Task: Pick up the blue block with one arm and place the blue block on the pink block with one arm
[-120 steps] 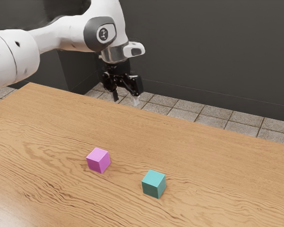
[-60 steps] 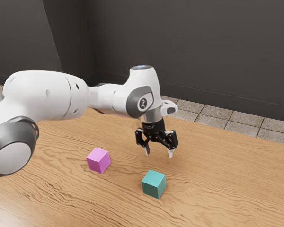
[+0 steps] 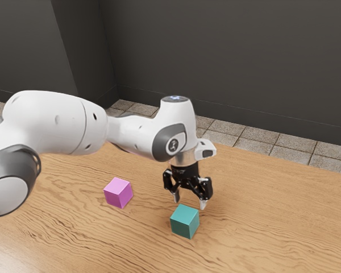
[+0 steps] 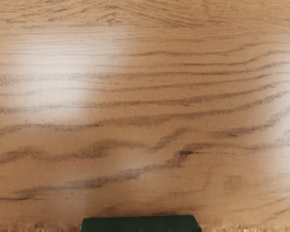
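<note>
On the wooden table (image 3: 273,227), a little to the exterior view's right of centre, you have the blue block (image 3: 185,221) resting flat on the grain, teal in tone, with one vertical edge turned toward the camera. Directly over it hangs the gripper (image 3: 190,202), pointing straight down, its jaws released and spread apart. The pale fingertips (image 3: 203,205) stand just above the block's top, near its far edge, and you can see that neither presses on its sides; nothing is held. The pink block (image 3: 118,192) lies to the exterior view's left of the blue one, apart from it with bare wood between them, also flat on the table. The white arm (image 3: 62,122) comes in from the exterior view's left, and its last grey-ringed joint bends over so that the hand drops vertically. Behind the table you see a strip of grey floor tiles (image 3: 261,136) and a dark wall (image 3: 244,51). From the wrist view you look down on wood grain close beneath the hand, and a dark flat-edged strip (image 4: 141,224) sits at that picture's lower edge, right under the hand; whether it is the blue block's top you cannot tell for certain.
</note>
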`<state>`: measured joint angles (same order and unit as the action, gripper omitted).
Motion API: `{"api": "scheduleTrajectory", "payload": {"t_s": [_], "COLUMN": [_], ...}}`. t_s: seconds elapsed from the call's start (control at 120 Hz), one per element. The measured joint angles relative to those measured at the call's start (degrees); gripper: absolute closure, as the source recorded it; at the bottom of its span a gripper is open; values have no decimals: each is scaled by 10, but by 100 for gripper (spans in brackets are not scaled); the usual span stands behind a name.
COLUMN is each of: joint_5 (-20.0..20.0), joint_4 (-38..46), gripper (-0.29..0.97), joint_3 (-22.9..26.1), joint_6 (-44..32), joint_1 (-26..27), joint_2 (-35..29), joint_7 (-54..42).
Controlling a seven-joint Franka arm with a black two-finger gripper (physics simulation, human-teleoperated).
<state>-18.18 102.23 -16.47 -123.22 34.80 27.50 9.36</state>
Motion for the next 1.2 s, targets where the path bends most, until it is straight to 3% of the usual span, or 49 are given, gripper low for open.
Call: {"api": "scheduleTrajectory", "payload": {"t_s": [0.283,0.908,1.2], "joint_5": [0,2,6], "joint_4": [69,114,114], "gripper": [7,11,29], "joint_3": [0,-4,-5], "joint_6": [-20,-87,-97], "joint_1": [22,43,43], "joint_2": [-31,-39,-43], "joint_7": [-15,-56,-53]}}
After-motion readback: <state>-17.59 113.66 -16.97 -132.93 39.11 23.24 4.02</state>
